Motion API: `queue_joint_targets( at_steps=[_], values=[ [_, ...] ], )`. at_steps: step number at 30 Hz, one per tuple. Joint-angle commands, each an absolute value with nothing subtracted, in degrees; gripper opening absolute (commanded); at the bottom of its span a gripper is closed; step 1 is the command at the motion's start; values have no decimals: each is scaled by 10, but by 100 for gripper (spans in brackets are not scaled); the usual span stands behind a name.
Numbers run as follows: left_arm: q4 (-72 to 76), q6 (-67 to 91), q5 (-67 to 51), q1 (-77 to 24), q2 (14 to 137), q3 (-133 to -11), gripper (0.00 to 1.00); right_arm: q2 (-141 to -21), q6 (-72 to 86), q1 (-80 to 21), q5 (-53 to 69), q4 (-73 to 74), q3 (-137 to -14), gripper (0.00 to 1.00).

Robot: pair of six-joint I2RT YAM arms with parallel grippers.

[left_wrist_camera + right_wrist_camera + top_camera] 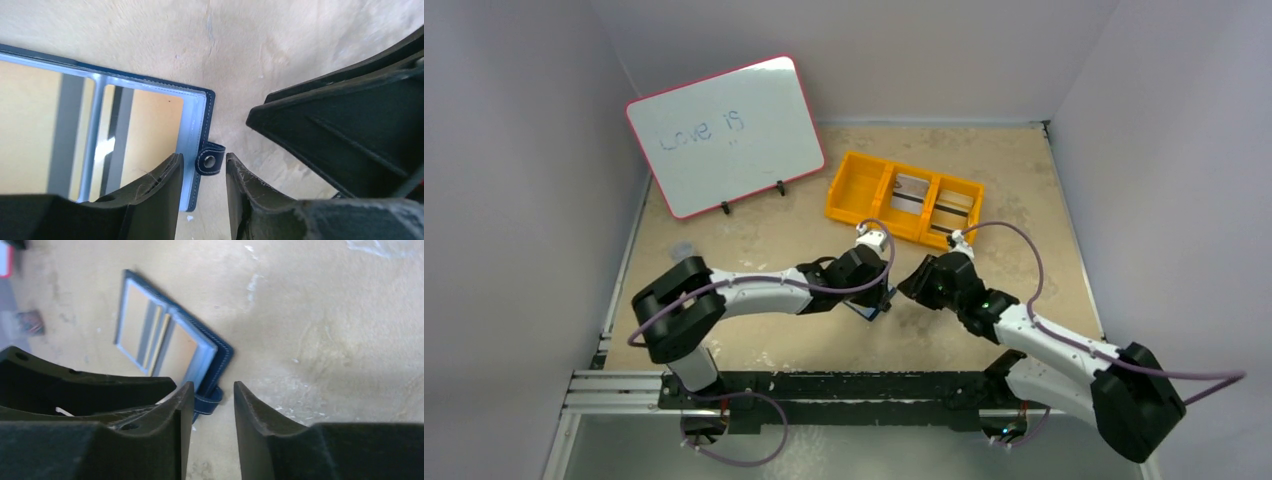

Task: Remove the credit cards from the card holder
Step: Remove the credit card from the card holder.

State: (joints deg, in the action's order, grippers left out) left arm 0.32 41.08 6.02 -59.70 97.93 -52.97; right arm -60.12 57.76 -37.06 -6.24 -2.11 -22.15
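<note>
At the near middle of the tabletop [754,240], the card holder [170,347] lay opened flat between the two tools, pale pockets facing up. The left tool [203,156] stood released, jaws parted about the snap tab [210,161] without pinching it. The right tool [214,385], likewise released and grasping nothing, hung just beside that tab. Tan panels with a dark stripe showed through the pockets; whether a card sat inside could not be determined. Farther back, the orange tray [844,190] held pale flat pieces in two compartments, judged to be credit cards [911,190] already removed. Step in hand, by judgement: emptying any remaining pocket. The next move called for one tool pinning the holder while the other drew a card out by its edge. A whiteboard [724,135] stood beyond.
</note>
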Motion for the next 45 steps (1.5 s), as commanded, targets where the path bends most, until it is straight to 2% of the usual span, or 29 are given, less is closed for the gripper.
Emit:
queue_joint_targets(
  at_steps=[1, 2, 4, 6, 10, 13, 15, 16, 19, 22, 29, 33, 34, 36, 38, 42, 45],
  values=[
    [30, 410, 145, -598, 865, -528, 37, -557, 550, -368, -39, -75, -210, 48],
    [17, 406, 173, -599, 848, -529, 38, -559, 537, -369, -41, -88, -214, 57],
    [-7, 406, 232, -595, 816, -524, 40, -576, 527, -368, -26, -95, -231, 65],
    [-36, 419, 287, -583, 798, -512, 43, -613, 526, -369, 0, -103, -254, 69],
    [-47, 440, 239, -492, 796, -466, 44, -707, 536, -382, 17, -89, -291, 70],
    [-19, 415, 206, -474, 793, -436, 44, -747, 535, -383, 45, -148, -283, 63],
    [6, 396, 158, -473, 803, -429, 45, -783, 538, -382, 60, -138, -298, 42],
    [12, 392, 136, -473, 813, -430, 45, -805, 540, -381, 51, -122, -311, 38],
    [36, 388, 90, -473, 833, -423, 44, -840, 513, -381, 16, -85, -342, 37],
    [47, 385, 72, -473, 840, -418, 44, -851, 473, -379, -5, -108, -345, 32],
    [15, 386, 112, -473, 882, -448, 44, -934, 330, -358, 1, -113, -409, 9],
    [24, 406, 110, -473, 915, -453, 44, -945, 290, -353, 5, -112, -419, 5],
    [24, 416, 112, -473, 924, -454, 44, -944, 283, -352, 7, -98, -429, 5],
    [30, 434, 111, -473, 935, -449, 43, -932, 280, -353, -4, -61, -453, 13],
    [38, 449, 116, -473, 939, -437, 40, -906, 281, -353, -25, -15, -480, 16],
    [59, 459, 120, -473, 930, -417, 37, -841, 282, -353, -13, 2, -493, 36],
    [67, 463, 121, -473, 922, -413, 37, -828, 297, -355, 30, -15, -488, 37]
  ],
)
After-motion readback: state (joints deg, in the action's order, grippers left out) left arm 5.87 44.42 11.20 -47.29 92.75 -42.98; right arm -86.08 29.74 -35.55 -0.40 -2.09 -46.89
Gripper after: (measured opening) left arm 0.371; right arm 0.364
